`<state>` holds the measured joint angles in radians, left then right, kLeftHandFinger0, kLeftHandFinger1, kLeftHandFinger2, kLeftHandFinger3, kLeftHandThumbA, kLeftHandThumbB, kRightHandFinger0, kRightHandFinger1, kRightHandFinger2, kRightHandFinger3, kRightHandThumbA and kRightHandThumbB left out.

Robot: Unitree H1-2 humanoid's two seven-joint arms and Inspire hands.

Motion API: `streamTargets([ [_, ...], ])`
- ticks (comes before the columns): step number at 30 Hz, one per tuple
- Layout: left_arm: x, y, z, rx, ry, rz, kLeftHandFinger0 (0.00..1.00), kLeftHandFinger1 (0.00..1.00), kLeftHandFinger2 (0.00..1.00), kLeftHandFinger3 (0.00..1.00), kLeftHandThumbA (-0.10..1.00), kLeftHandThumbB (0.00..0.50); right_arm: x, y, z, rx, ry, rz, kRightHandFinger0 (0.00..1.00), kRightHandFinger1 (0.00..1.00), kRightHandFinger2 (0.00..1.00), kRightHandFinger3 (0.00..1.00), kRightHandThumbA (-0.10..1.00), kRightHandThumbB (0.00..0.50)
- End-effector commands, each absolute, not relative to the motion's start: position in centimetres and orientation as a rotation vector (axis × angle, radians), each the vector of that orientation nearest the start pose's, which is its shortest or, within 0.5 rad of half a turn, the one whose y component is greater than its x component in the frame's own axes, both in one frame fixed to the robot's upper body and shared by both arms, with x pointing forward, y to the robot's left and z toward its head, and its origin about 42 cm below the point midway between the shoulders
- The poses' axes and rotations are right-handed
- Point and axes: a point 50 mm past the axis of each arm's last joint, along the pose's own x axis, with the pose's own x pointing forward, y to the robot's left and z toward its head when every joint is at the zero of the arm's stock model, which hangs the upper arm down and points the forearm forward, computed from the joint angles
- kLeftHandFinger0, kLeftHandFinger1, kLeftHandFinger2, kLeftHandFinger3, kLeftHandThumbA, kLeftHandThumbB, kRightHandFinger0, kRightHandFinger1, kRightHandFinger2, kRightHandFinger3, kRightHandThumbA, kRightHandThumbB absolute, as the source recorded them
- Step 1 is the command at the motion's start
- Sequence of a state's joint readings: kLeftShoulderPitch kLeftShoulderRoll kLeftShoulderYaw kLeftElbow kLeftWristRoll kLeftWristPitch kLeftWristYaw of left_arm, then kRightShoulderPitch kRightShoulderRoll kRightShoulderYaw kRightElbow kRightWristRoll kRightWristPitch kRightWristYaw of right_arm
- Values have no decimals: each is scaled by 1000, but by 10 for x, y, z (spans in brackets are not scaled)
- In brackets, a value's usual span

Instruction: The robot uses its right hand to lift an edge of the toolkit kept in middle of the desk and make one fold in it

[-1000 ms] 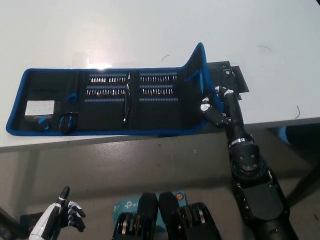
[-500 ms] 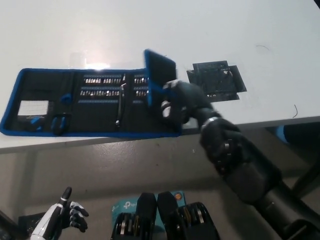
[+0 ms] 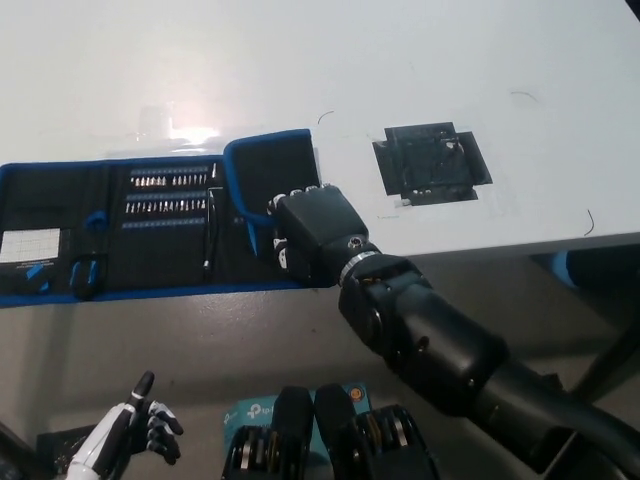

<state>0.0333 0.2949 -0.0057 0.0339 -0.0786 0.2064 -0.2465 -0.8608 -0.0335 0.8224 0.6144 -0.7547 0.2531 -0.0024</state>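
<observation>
The toolkit (image 3: 130, 225), a black roll-up case edged in blue, lies open along the near edge of the white desk (image 3: 400, 60). Rows of small bits and a slim tool show in its middle panels. Its right end panel (image 3: 268, 175) is turned over to the left and lies on the panel beside it. My black right hand (image 3: 312, 232) presses down on that folded panel, knuckles up, fingers curled over its near part. My white left hand (image 3: 135, 432) rests low at the lower left, away from the desk, fingers apart.
A black square patch (image 3: 430, 162) sits on the desk to the right of the toolkit. The desk's near edge runs just below the toolkit. A teal box (image 3: 245, 412) lies on the floor below.
My right hand has carried the toolkit's right end panel from upright over to the left and laid it down. The whole toolkit has slid left.
</observation>
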Motion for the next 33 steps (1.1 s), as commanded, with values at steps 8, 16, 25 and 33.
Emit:
streamTargets([
  [8, 268, 310, 83, 215, 273, -231, 431, 366, 292, 316, 1000, 500, 445, -13, 165, -1529, -136, 656, 1000, 1000, 1000, 1000, 504, 500],
  [16, 268, 310, 84, 205, 277, -223, 423, 358, 298, 333, 1000, 500, 445, -4, 205, -1349, -129, 662, 1000, 1000, 1000, 1000, 583, 500],
  [25, 267, 311, 84, 220, 284, -220, 446, 369, 311, 309, 1000, 500, 434, 5, 231, -1174, -205, 640, 1000, 1000, 1000, 1000, 620, 500],
  [33, 264, 312, 79, 205, 300, -209, 398, 348, 276, 309, 1000, 500, 424, 8, 268, -991, -223, 630, 1000, 1000, 1000, 1000, 629, 500],
])
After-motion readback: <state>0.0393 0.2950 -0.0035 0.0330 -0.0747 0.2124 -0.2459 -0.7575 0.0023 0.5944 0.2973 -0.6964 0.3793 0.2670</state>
